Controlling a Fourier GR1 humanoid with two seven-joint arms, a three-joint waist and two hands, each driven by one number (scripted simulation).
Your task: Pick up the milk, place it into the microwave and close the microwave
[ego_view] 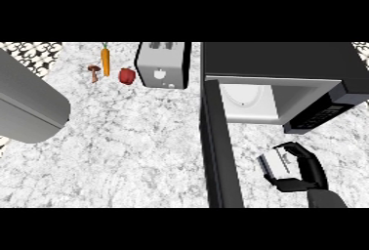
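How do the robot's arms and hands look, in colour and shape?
The right hand is black, with slim jointed fingers and a thumb. Its forearm is dark grey and rounded. The left forearm is a broad, smooth, lighter grey cylinder; its hand is out of view.

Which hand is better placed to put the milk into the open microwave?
The right hand: its black fingers already curl round the white milk carton, just in front of the open black microwave. The left hand shows nowhere in this view.

readable text: none | microwave [317, 78] panel markings: too small to read
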